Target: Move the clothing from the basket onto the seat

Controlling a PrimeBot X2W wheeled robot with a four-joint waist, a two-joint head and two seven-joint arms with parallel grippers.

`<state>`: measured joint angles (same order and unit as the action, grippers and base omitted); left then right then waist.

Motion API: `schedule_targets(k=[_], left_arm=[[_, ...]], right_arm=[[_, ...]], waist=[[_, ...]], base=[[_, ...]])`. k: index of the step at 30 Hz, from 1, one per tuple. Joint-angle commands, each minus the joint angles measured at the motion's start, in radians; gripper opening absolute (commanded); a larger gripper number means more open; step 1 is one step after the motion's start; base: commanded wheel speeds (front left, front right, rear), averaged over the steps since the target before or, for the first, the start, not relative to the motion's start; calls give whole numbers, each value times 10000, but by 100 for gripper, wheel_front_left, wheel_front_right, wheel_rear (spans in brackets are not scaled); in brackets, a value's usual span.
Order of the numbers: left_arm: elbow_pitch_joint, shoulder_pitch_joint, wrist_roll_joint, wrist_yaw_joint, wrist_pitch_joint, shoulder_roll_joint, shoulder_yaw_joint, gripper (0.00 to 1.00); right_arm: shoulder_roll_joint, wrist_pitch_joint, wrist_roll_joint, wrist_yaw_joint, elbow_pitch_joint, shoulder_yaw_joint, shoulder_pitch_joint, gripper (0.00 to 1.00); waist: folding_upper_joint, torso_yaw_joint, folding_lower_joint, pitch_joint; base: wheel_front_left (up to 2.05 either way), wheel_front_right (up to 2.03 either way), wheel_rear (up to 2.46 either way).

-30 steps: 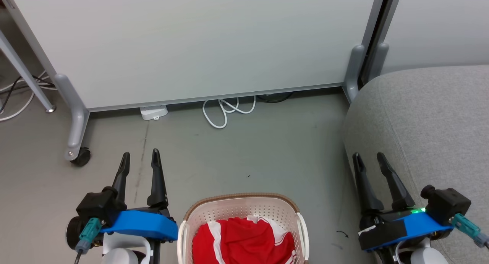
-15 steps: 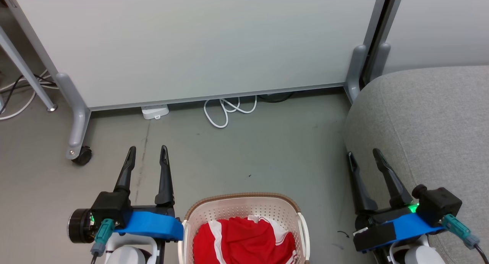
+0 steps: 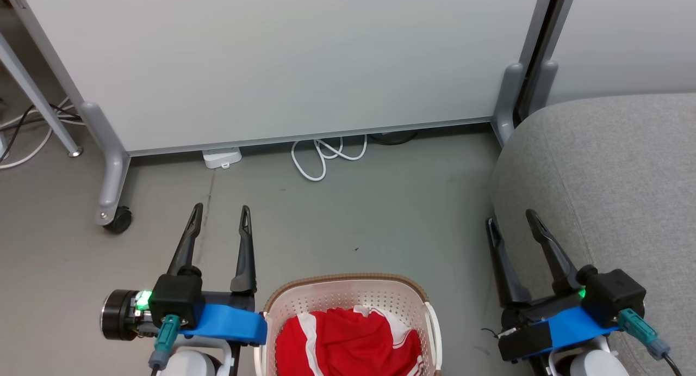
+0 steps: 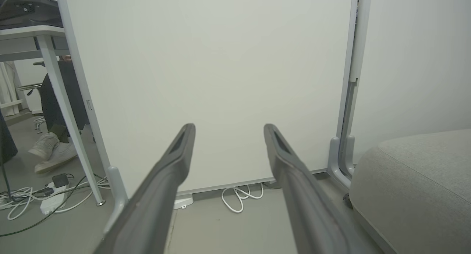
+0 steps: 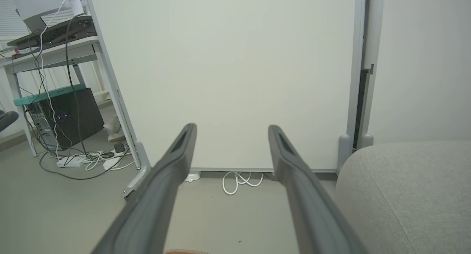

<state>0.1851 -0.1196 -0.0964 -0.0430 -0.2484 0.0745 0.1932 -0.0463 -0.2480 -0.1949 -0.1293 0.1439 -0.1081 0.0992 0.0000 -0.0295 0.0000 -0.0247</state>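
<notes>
Both pincers released, jaws wide, nothing held. Over the last second you have swung the left pincer (image 3: 221,208) in toward the basket (image 3: 348,281), and its blue wrist block now sits just beside the rim. The right pincer (image 3: 511,217) has edged inward too, along the flank of the seat (image 3: 614,174). The clothing (image 3: 348,343) lies bunched in the basket, untouched.

Judgement: approach only, no transfer begun.

The head view gives you basket and clothing. The right wrist view catches a sliver of brown rim (image 5: 184,251). The left wrist view adds a person's shoes (image 4: 53,151) beyond the partition (image 4: 206,81).
</notes>
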Motion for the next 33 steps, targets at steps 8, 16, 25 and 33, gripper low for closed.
schedule_targets(k=[8, 16, 25, 33], left_arm=[[17, -133, 651, 52, -190, -29, 52, 100], [122, -134, 537, 172, -184, -74, -54, 100], [184, -105, 444, 288, -184, -130, -166, 100], [213, -132, 400, 386, -183, -171, -247, 100]], right_arm=[[-68, -204, 589, -24, 91, 101, 124, 100], [-66, -179, 396, -24, 369, 170, 154, 100], [-66, -181, 290, -24, 473, 173, 177, 100], [-67, -181, 256, -24, 492, 160, 206, 100]], waist=[[0, -25, 0, -32], [0, -24, 0, -8], [0, -20, 0, 12], [0, -37, 0, -17]], base=[[0, 0, 0], [0, 0, 0], [0, 0, 0], [0, 0, 0]])
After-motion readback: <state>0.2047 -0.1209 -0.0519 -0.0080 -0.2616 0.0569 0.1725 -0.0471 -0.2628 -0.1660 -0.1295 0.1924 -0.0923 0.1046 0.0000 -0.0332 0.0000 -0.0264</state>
